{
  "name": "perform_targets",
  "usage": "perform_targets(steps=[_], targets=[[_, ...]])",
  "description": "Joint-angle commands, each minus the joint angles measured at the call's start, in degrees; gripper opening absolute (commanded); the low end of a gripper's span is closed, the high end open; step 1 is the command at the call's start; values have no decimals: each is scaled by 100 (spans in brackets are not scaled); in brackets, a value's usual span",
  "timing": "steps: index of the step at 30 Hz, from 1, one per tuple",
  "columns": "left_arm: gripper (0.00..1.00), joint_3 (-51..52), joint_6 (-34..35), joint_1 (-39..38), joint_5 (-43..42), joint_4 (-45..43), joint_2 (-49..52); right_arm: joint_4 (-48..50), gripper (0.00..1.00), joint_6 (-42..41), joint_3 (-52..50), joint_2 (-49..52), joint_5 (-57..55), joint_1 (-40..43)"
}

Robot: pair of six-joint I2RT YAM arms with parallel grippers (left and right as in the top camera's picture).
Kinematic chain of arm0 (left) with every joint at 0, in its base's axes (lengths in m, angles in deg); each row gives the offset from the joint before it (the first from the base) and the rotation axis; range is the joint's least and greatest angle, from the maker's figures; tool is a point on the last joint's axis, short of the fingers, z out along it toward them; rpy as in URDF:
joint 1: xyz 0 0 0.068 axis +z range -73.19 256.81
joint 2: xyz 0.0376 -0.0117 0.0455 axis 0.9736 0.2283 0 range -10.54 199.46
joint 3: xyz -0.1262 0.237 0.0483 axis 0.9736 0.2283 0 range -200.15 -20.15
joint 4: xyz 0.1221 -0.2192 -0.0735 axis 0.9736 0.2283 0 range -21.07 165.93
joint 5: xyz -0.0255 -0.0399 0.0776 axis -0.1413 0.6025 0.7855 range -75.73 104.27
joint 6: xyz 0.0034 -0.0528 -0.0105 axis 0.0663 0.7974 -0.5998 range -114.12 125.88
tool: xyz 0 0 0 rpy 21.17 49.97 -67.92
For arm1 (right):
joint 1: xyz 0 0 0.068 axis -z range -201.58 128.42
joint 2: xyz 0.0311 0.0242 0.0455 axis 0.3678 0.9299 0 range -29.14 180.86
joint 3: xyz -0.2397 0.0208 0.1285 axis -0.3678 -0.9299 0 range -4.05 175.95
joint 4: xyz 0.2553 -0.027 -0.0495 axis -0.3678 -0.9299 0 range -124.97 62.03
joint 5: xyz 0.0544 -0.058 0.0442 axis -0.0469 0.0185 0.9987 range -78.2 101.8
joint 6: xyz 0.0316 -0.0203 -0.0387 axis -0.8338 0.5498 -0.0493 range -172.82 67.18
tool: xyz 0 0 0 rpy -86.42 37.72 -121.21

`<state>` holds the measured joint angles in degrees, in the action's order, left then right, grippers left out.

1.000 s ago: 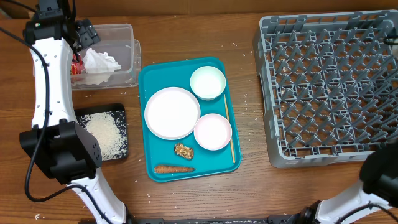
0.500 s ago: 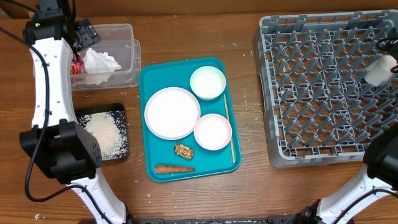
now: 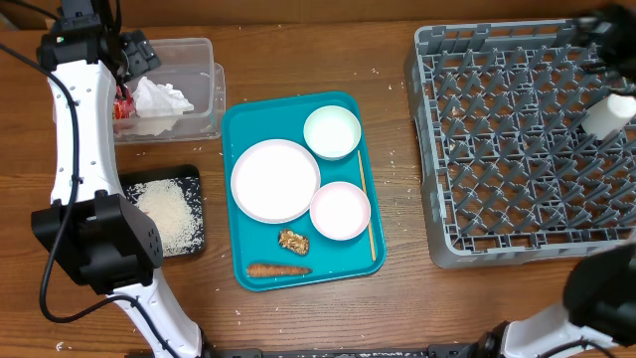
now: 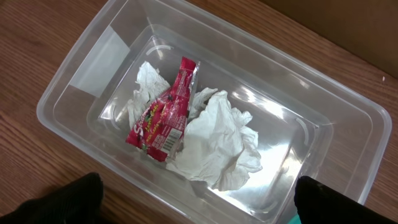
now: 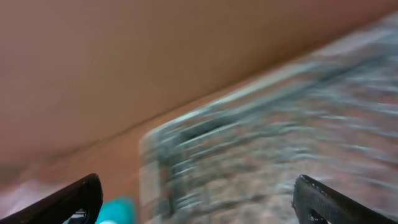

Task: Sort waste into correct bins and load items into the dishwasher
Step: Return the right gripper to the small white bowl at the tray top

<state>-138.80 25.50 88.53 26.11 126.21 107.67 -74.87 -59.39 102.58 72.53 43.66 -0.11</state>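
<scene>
Lying in bin [image 4: 298,81], red wrapper [image 4: 163,115], lettering unreadable

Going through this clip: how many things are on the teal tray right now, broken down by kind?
Plate: 1
Bowls: 2, pale green bowl and pink bowl
Wooden stick: 1
Food scraps: 2, carrot and brown nut-like piece
Total: 6

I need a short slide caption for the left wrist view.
Open left gripper over a clear plastic bin holding a red wrapper and crumpled white tissues.
</scene>
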Motion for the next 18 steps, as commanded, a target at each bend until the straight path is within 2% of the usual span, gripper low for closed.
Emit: perform_targets(steps=[1, 9, 13, 16, 18], targets=[[100, 11, 118, -17, 59, -11, -2, -278, 100, 382, 33, -2, 592, -940], [100, 11, 118, -17, 59, -11, -2, -407, 100, 334, 22, 629, -1453, -3501], [100, 11, 116, -17, 59, -11, -2, -179, 100, -151, 22, 1252, -2693, -4446], [100, 11, 118, -17, 59, -11, -2, 15, 95, -463, 22, 1729, -2942, -4903], [100, 11, 116, -17, 59, -11, -2, 234, 89, -844, 22, 2092, -2949, -5174]])
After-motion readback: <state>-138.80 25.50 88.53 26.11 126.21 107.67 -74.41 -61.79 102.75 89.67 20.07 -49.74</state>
